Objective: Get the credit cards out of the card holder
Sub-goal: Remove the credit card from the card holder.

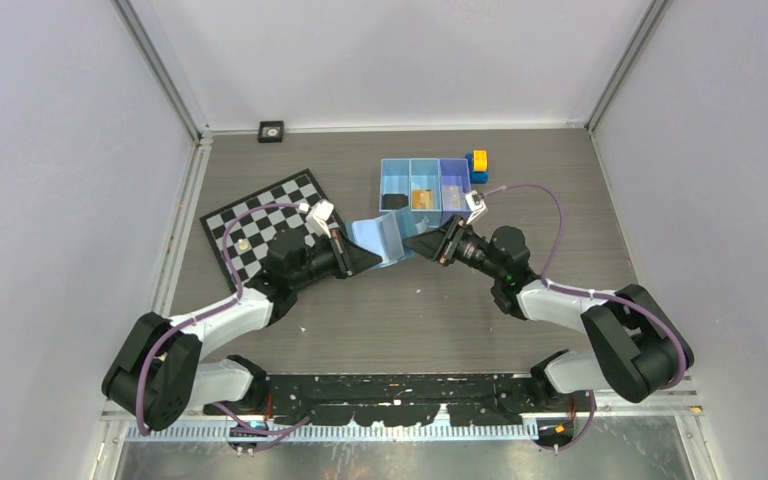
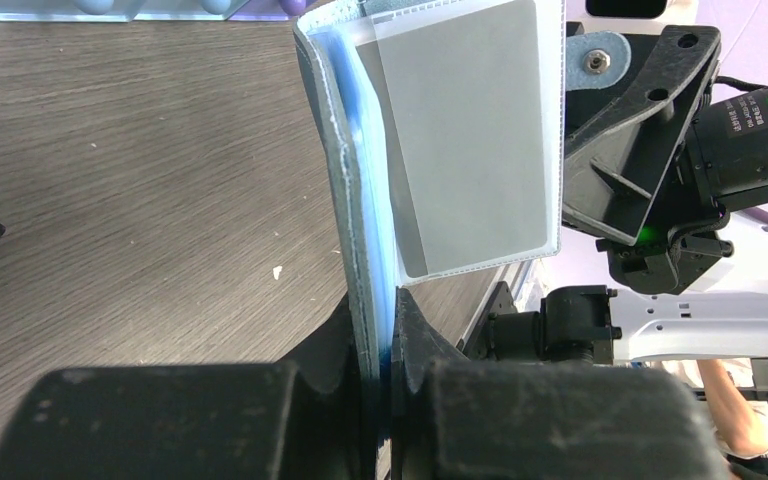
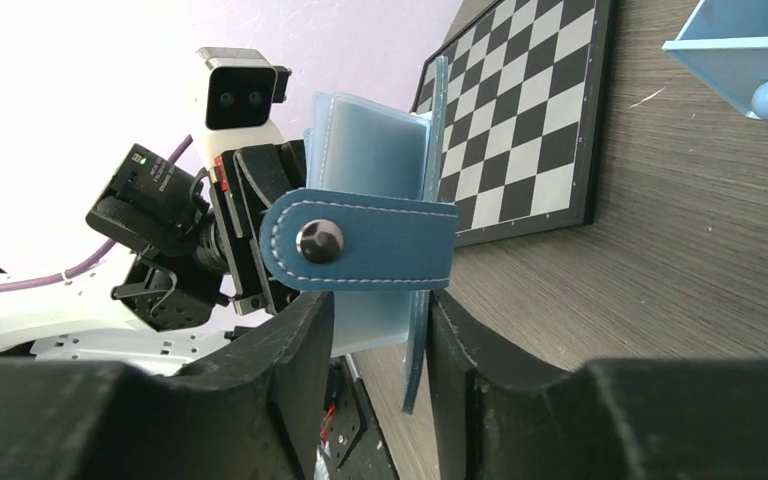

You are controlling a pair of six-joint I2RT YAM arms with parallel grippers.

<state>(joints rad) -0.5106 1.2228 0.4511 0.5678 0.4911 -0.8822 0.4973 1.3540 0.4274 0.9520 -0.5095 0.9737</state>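
Note:
The blue card holder (image 1: pixel 380 240) hangs open above the table between both arms. My left gripper (image 2: pixel 380 312) is shut on its lower edge, cover and light-blue lining pinched between the fingers. A clear inner sleeve holds a pale grey credit card (image 2: pixel 465 130). In the right wrist view the snap strap (image 3: pixel 360 240) lies across the holder (image 3: pixel 375 150). My right gripper (image 3: pixel 380 310) is open and straddles the holder's edge, with the cover against one finger. A tan credit card (image 1: pixel 421 198) lies in the tray's middle compartment.
A three-compartment blue tray (image 1: pixel 457 171) stands behind the holder, with yellow and blue blocks (image 1: pixel 479 165) at its right end. A chessboard (image 1: pixel 260 225) lies under the left arm. A small black object (image 1: pixel 271 131) sits at the back wall.

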